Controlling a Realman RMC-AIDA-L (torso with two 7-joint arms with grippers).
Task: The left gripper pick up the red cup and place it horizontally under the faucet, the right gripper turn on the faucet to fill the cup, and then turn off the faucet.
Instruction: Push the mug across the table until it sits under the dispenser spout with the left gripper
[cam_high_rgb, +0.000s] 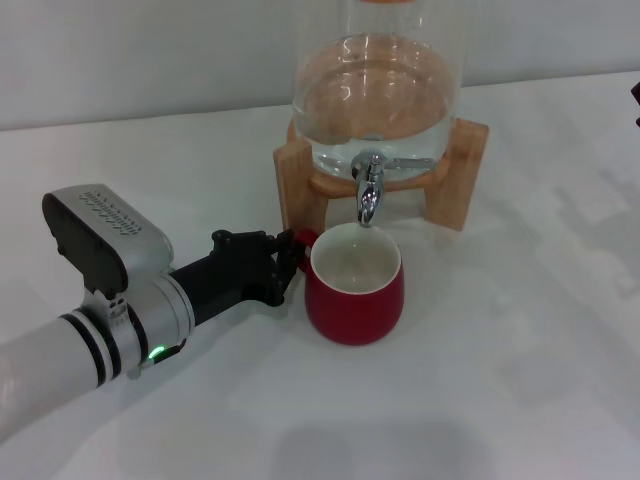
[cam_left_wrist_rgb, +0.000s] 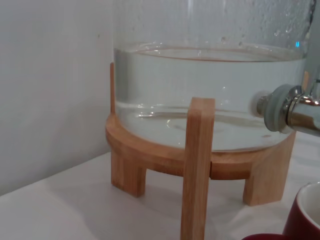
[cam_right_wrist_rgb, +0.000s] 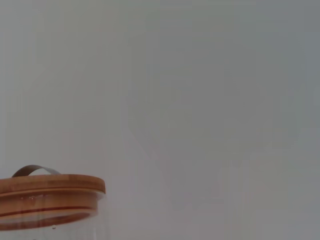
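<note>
The left arm enters the head view from the lower left corner, its white ribbed sleeve rising toward the middle of the frame. It ends in a silver-grey wrist with a small green light on its underside and a boxy grey camera block standing on top, at centre left. From the wrist the black left gripper (cam_high_rgb: 287, 258) reaches right and slightly up, nearly level. Its fingers are closed on the red cup's handle, just left of frame centre. Only a black tip of the right gripper appears, at the right edge of the head view.
</note>
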